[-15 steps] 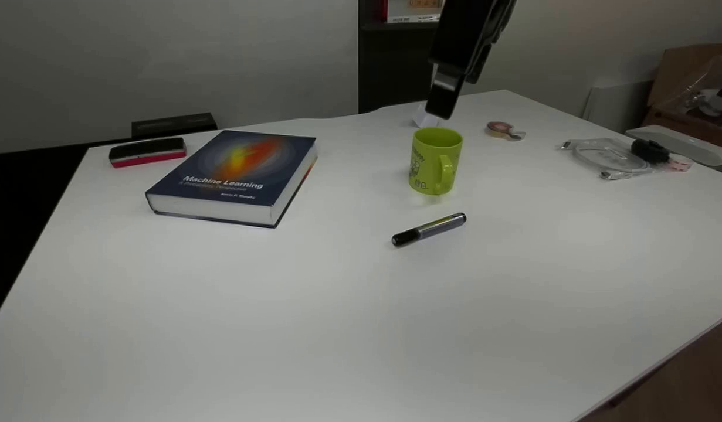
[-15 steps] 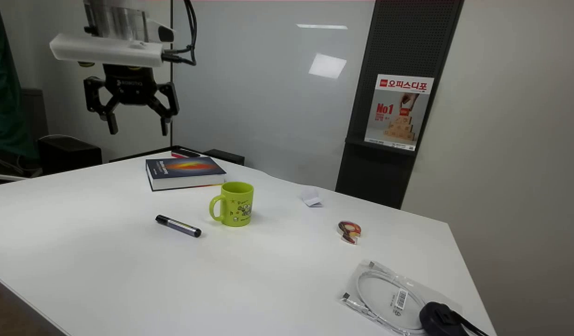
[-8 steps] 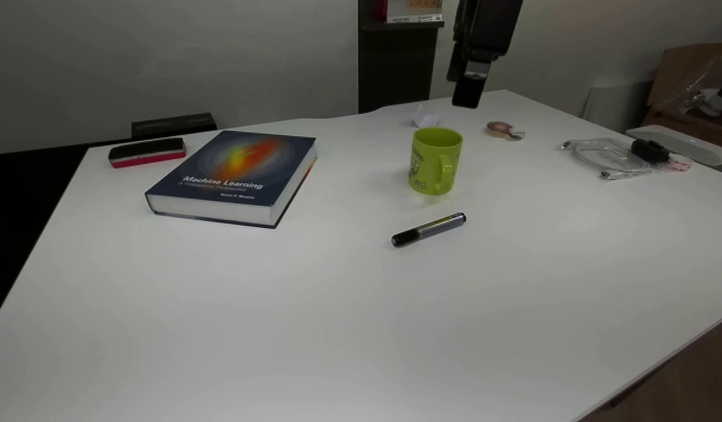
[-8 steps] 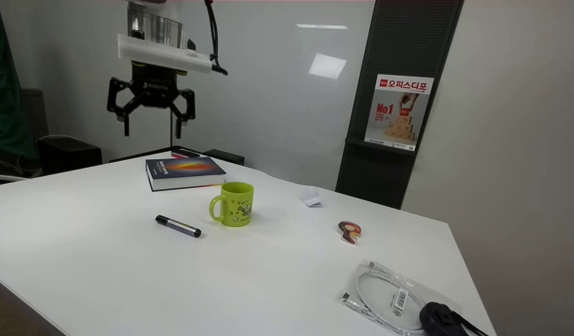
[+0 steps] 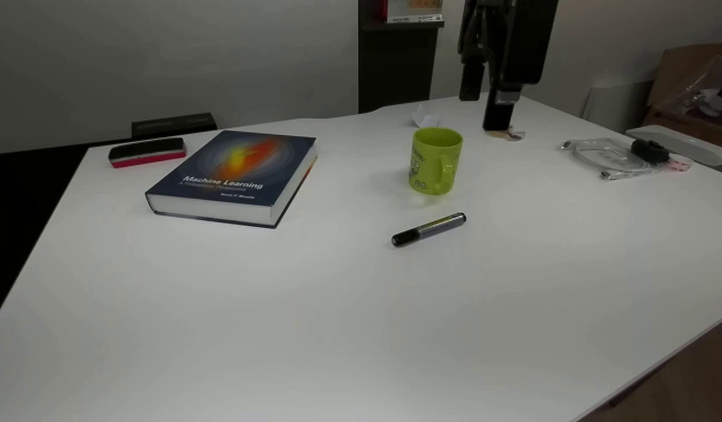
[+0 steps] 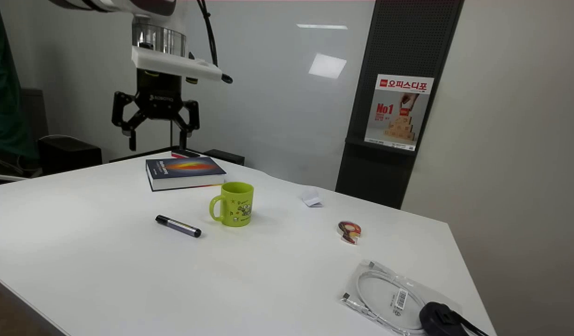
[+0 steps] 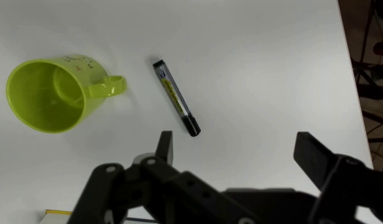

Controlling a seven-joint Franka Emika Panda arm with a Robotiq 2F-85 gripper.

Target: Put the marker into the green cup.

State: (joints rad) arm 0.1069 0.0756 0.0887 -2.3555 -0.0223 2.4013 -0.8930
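The marker, black with a grey-silver barrel and yellow print, lies flat on the white table in both exterior views [image 5: 429, 229] [image 6: 178, 226] and in the wrist view [image 7: 177, 98]. The lime-green cup [image 5: 425, 164] stands upright close to it, its handle toward the marker; it also shows in an exterior view [image 6: 237, 205] and the wrist view [image 7: 54, 96], where its visible inside is empty. My gripper [image 6: 157, 149] is open and empty, high above the table, also seen in an exterior view [image 5: 484, 114]. In the wrist view [image 7: 235, 133] the marker's cap lies just beyond the left fingertip.
A thick book [image 5: 231, 170] lies beside the cup, with a red-and-black object [image 5: 148, 153] behind it. A folded paper [image 6: 311, 197], a small round item [image 6: 349, 232] and a bagged cable [image 6: 389, 298] with a black device lie elsewhere on the table.
My gripper has turned and moved to the right in both exterior views, and has come lower over the last half second. It stays open. The marker and cup have not moved.
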